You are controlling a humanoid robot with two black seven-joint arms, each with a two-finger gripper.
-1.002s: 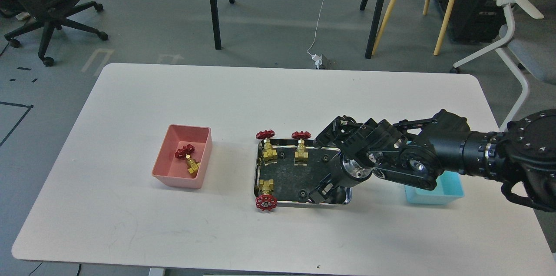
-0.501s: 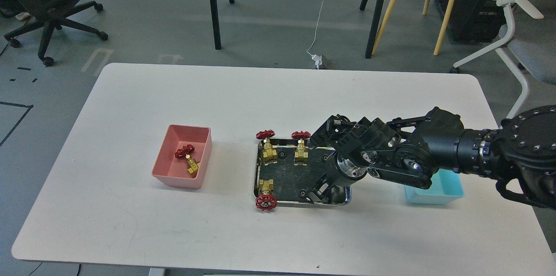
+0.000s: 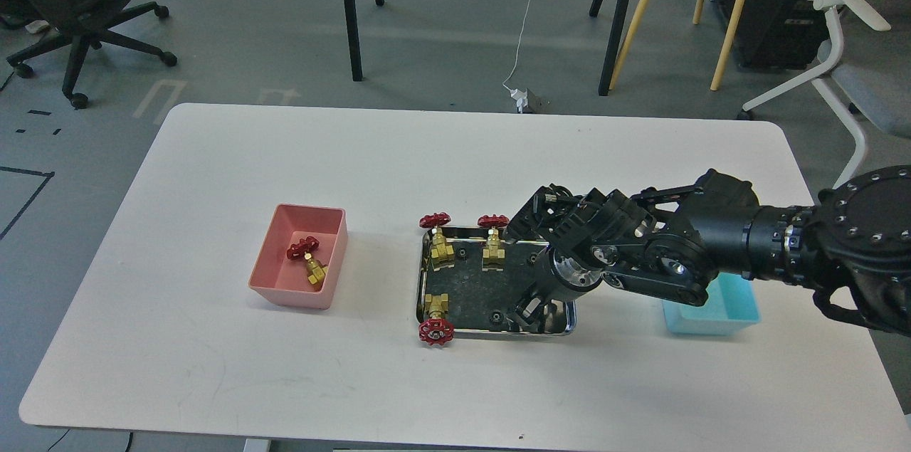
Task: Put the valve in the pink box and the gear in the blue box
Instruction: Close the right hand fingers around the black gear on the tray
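A steel tray (image 3: pixel 427 274) in the middle of the table holds three valves: two at its far edge (image 3: pixel 441 242) (image 3: pixel 493 242) and one at its near left corner (image 3: pixel 435 320). Small black gears lie in it, two at the far side (image 3: pixel 462 253) and one near the front (image 3: pixel 495 314). A fourth valve (image 3: pixel 307 260) lies in the pink box (image 3: pixel 274 285). My right gripper (image 3: pixel 528 311) points down into the tray's near right part, just right of the front gear; its dark fingers blend with the tray. The blue box (image 3: pixel 719 317) is partly hidden behind my right arm. My left gripper is out of view.
The white table's (image 3: pixel 356 167) edges run all round. Beyond the far edge stand stand legs (image 3: pixel 349 11), a black office chair (image 3: pixel 71 3) at the far left and a grey chair (image 3: pixel 854 46) at the far right.
My right arm has barely moved and the gripper has closed a little in the tray near the front gear. Valves, gears and boxes have not moved.
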